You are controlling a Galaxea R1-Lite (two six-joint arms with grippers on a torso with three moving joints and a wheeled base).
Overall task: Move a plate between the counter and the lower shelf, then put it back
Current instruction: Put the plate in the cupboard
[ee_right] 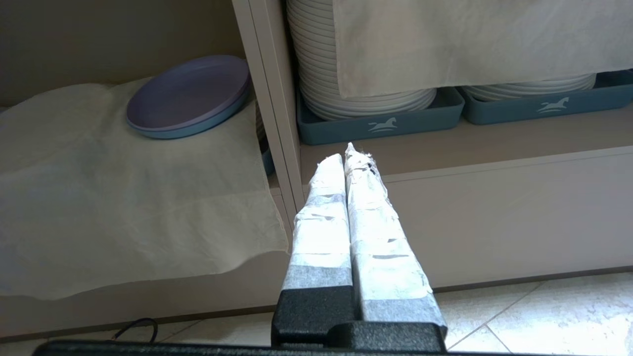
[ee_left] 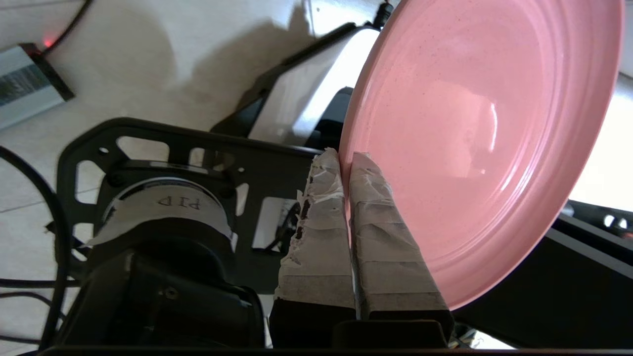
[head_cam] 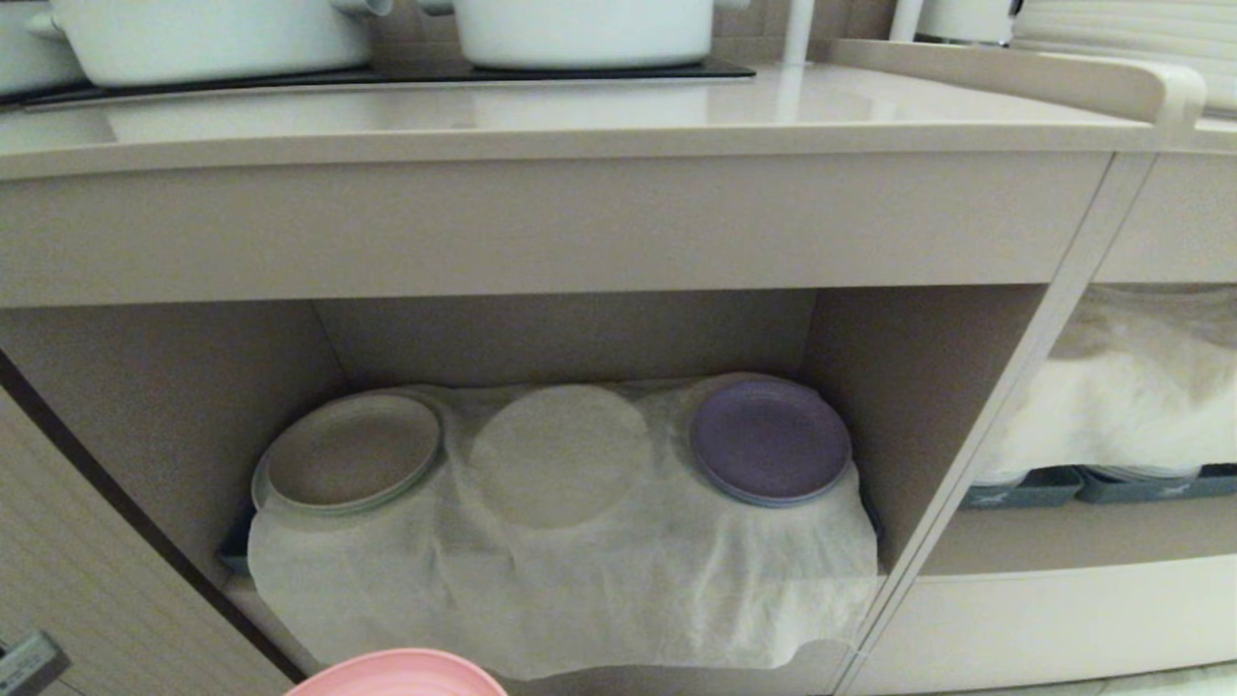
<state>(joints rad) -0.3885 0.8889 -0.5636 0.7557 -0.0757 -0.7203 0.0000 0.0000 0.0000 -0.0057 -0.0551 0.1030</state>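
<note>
My left gripper (ee_left: 346,158) is shut on the rim of the pink plate (ee_left: 474,138), its taped fingers (ee_left: 321,232) pinching the edge above the robot's base. Only the far edge of the plate (head_cam: 396,674) shows in the head view, low down in front of the lower shelf (head_cam: 541,580). A white cloth covers that shelf's board. The beige counter (head_cam: 580,126) runs across above the recess. My right gripper (ee_right: 347,154) is shut and empty, held low near the floor before the cabinet's upright divider.
On the cloth lie a beige plate (head_cam: 353,449) on the left and a purple plate (head_cam: 770,440) on the right. White pots (head_cam: 580,29) stand on the hob. Blue trays of white plates (ee_right: 381,121) fill the narrower shelf to the right.
</note>
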